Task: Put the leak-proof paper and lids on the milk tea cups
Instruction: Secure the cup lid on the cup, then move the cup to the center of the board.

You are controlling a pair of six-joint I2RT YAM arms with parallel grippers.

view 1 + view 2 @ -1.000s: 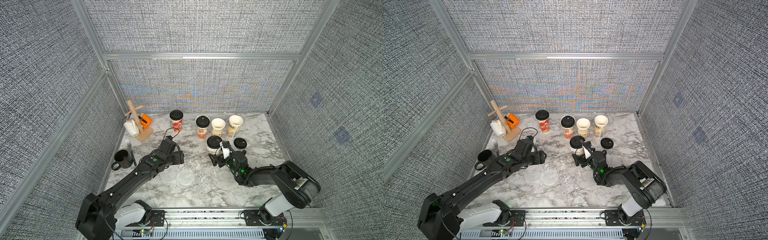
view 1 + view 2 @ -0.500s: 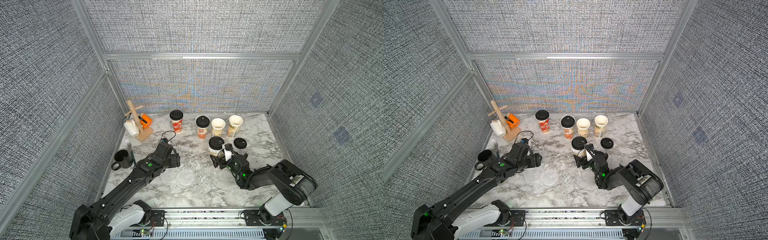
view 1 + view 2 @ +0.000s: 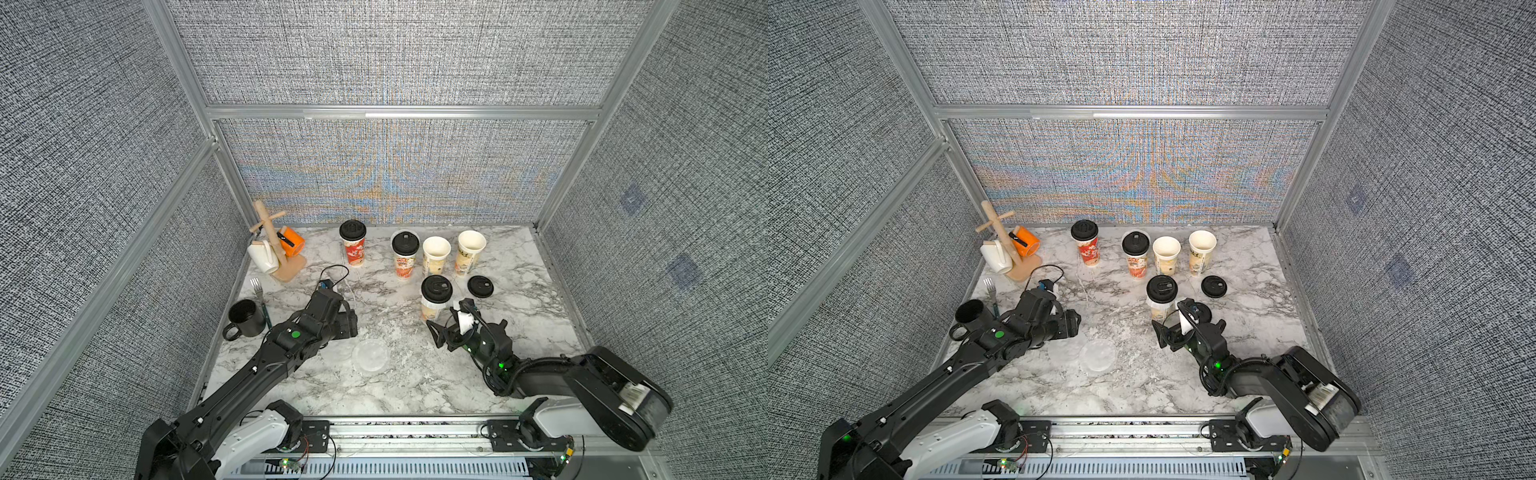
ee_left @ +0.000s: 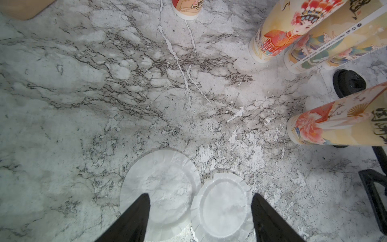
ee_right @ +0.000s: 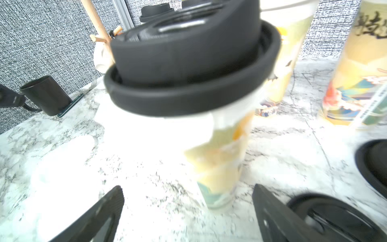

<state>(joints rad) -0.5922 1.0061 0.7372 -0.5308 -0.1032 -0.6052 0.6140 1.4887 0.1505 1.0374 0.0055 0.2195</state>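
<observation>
Closest to me, two leak-proof paper discs lie flat on the marble tabletop [image 3: 415, 395], touching at their edges: a clearer disc [image 4: 161, 186] and a whiter disc [image 3: 370, 355]. The left gripper [image 4: 201, 218] hangs low over them with its jaws apart and nothing in them; the discs sit between and below its fingers.

Across from it, the right gripper [image 5: 188, 218] is low to the table, jaws spread wide and empty. It faces the nearest milk tea cup [image 3: 430, 309], which stands upright just ahead of the jaws. That cup wears a black lid [image 3: 436, 289], and a whitish film skirt [image 5: 157, 125] shows under it. One loose lid [image 3: 480, 286] lies just past that cup, and another loose lid [image 5: 335, 220] lies beside a right finger.

Along the back stand a lidded red cup [image 3: 353, 251], a lidded orange cup [image 3: 404, 264] and two open beige cups [image 3: 436, 259] [image 3: 471, 255], both uncovered.

Off to the left are a black mug [image 3: 245, 318], a fork [image 3: 257, 286] and a wooden mug tree [image 3: 272, 232] carrying an orange mug [image 3: 291, 241] and a white mug [image 3: 262, 257].
</observation>
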